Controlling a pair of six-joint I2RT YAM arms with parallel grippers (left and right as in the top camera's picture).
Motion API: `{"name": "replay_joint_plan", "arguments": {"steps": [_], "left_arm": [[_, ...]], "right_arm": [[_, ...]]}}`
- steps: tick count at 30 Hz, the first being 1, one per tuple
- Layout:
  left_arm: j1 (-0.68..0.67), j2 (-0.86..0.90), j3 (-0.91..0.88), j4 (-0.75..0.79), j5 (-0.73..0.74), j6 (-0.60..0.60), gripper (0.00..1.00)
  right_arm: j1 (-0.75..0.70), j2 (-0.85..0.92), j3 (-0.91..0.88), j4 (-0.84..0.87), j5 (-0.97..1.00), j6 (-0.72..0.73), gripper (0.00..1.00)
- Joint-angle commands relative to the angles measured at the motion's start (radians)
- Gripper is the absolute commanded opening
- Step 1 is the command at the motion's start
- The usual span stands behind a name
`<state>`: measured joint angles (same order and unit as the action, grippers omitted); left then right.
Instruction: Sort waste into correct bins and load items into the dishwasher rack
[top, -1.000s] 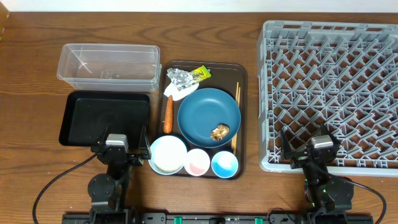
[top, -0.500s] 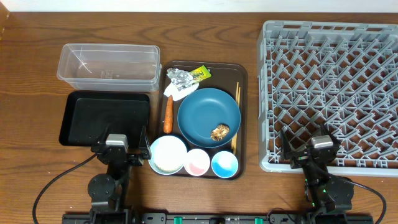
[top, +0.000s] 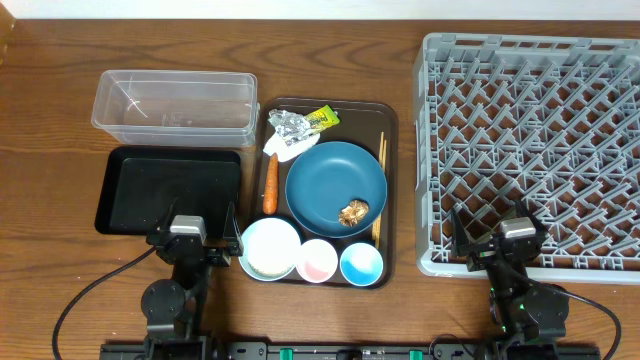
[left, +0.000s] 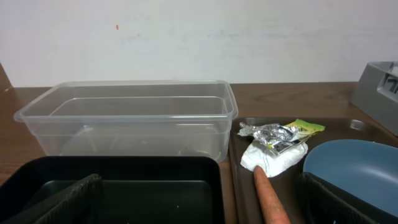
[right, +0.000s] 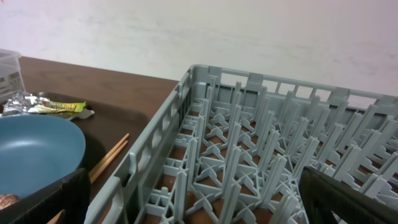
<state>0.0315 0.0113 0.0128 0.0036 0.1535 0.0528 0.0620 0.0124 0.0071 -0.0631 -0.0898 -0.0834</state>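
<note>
On the brown serving tray lie crumpled foil, a yellow-green sachet, white paper, a carrot stick, a dark-blue plate bearing a brown lump, chopsticks, a white bowl, a pink cup and a light-blue cup. Rice grains cannot be made out. The clear tub and black tray stand left, the grey rack right. My left gripper is open and empty at the black tray's near edge. My right gripper is open and empty over the rack's near-left corner.
The left wrist view shows the tub, foil, paper and carrot tip ahead. The right wrist view shows the rack's upright pegs, the plate and chopsticks to the left. A white wall stands behind the table.
</note>
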Motion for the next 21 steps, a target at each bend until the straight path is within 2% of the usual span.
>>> {"name": "replay_joint_plan", "arguments": {"steps": [1, 8, 10, 16, 21], "left_arm": [[-0.003, 0.001, -0.009, 0.013, 0.014, 0.006, 0.98], [-0.003, 0.001, -0.009, 0.005, 0.033, 0.002, 0.98], [-0.003, 0.001, -0.009, 0.005, 0.09, -0.002, 0.98], [-0.003, 0.001, -0.006, 0.01, 0.32, -0.012, 0.98], [-0.003, 0.003, 0.053, 0.013, 0.33, -0.027, 0.98]], "right_arm": [[-0.013, -0.001, -0.002, -0.003, -0.004, 0.007, 0.99], [-0.013, -0.001, -0.002, 0.04, -0.006, 0.008, 0.99], [-0.013, -0.001, -0.002, 0.075, -0.055, 0.032, 0.99], [-0.013, -0.001, -0.002, 0.031, -0.156, 0.096, 0.99], [-0.013, -0.001, 0.025, 0.103, -0.181, 0.165, 0.99]]}}
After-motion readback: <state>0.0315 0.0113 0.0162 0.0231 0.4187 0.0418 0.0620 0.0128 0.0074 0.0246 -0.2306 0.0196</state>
